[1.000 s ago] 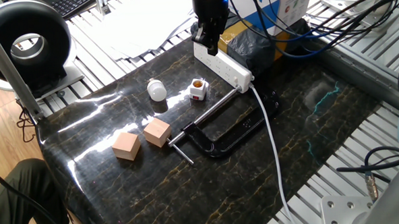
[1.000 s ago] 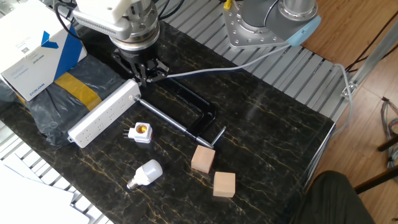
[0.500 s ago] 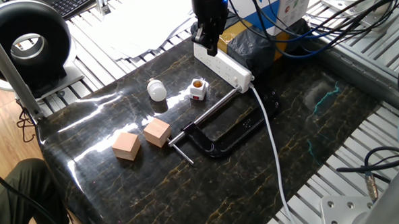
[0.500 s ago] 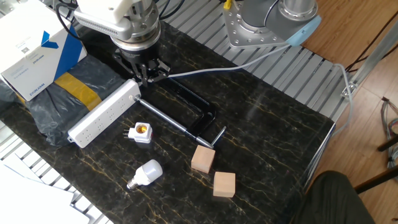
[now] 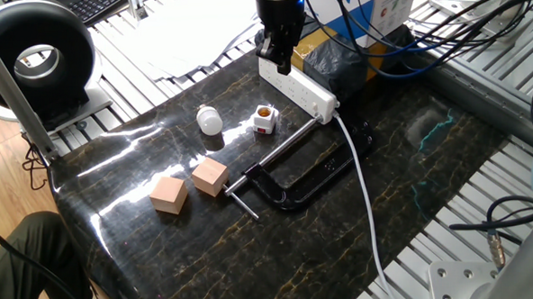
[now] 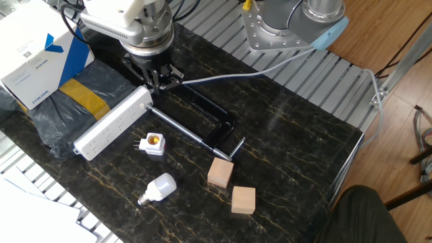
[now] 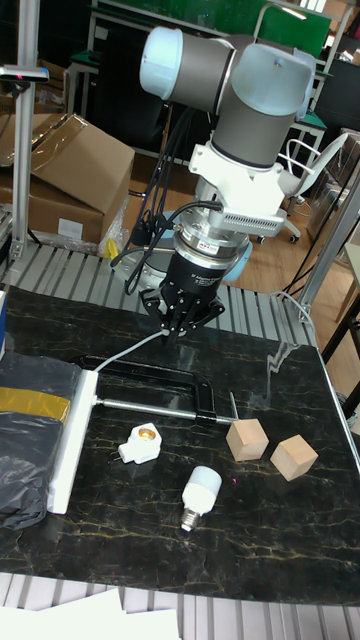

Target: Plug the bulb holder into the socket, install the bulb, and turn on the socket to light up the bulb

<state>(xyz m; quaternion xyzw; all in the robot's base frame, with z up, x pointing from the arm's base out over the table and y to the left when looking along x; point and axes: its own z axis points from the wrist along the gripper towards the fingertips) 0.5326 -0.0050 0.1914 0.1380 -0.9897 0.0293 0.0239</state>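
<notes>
The black two-finger gripper (image 6: 160, 79) hangs over the cable end of the long white power-strip socket (image 6: 113, 121) on the dark marble desk (image 6: 290, 155), fingers drawn close together and holding nothing; it has not shifted over the last second, so no step has begun. Just near of the socket lies the small white cube bulb holder (image 6: 153, 144) with its brass opening, unplugged, and nearer still the white globe bulb (image 6: 156, 188) on its side. A black clamp (image 6: 202, 121) and two tan wooden cubes (image 6: 231, 185) lie to the right.
</notes>
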